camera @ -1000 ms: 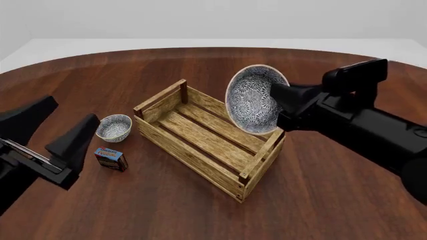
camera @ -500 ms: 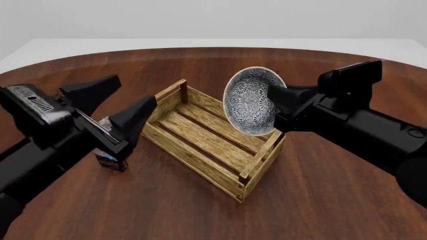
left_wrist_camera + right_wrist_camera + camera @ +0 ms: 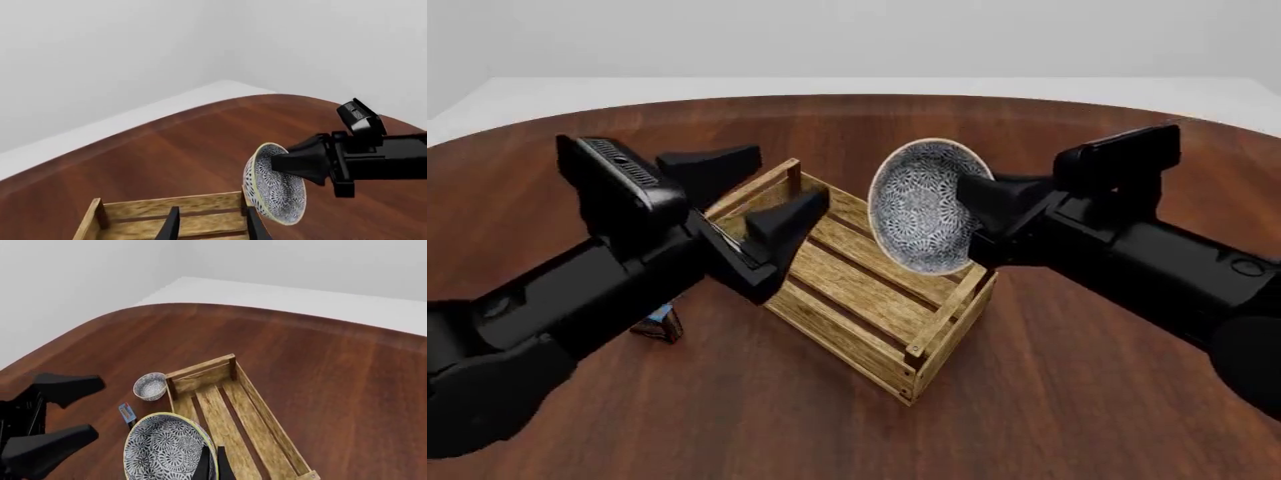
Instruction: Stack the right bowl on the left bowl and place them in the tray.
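Note:
The right bowl (image 3: 918,205), white with a blue-grey floral pattern, hangs tipped on its side above the right end of the tray (image 3: 841,335). My right gripper (image 3: 972,200) is shut on its rim, as the right wrist view shows at the bowl (image 3: 167,447) and gripper (image 3: 210,464). The left bowl (image 3: 150,386) stands on the table just outside the tray's left end (image 3: 200,369); my left arm hides it in the front view. My left gripper (image 3: 761,190) hovers open over the tray's left end, holding nothing.
A small blue-and-red box (image 3: 126,412) lies on the table near the left bowl, and only its corner (image 3: 665,320) shows in the front view. The round dark-wood table (image 3: 1068,400) ends at a curved far edge.
My left arm has swung up and to the right from the front left, now covering the left bowl in the front view. The right gripper has edged slightly left with its bowl.

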### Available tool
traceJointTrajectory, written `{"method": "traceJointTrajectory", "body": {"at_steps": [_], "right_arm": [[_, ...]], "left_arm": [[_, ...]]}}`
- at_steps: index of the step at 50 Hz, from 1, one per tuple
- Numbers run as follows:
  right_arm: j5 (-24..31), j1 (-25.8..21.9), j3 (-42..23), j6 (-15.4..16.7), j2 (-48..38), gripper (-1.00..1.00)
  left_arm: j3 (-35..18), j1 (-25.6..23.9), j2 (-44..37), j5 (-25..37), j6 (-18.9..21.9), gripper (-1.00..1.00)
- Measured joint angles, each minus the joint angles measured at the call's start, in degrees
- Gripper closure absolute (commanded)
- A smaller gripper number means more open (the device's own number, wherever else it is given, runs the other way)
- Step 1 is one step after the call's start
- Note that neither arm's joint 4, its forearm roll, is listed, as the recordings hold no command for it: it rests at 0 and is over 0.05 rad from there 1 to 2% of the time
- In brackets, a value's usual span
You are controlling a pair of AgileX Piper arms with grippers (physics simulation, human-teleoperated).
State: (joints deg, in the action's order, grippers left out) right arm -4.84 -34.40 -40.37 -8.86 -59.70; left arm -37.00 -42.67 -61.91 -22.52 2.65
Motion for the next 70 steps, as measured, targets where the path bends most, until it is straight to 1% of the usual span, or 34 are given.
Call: {"method": "traceJointTrajectory", "body": {"at_steps": [15, 36, 70], "right_arm": [[-0.2, -0.2, 0.0, -0.1, -0.5, 1.00], [-0.4, -0.4, 0.0, -0.2, -1.0, 1.00], [-0.7, -0.3, 0.0, 0.1, -2.0, 1.00]], "left_arm": [[-2.8, -2.1, -4.2, -0.1, -1.5, -1.00], [-5.1, -3.8, -8.8, -0.8, -3.6, -1.00], [-8.9, -3.8, -19.2, -3.4, -6.4, -1.00]]}}
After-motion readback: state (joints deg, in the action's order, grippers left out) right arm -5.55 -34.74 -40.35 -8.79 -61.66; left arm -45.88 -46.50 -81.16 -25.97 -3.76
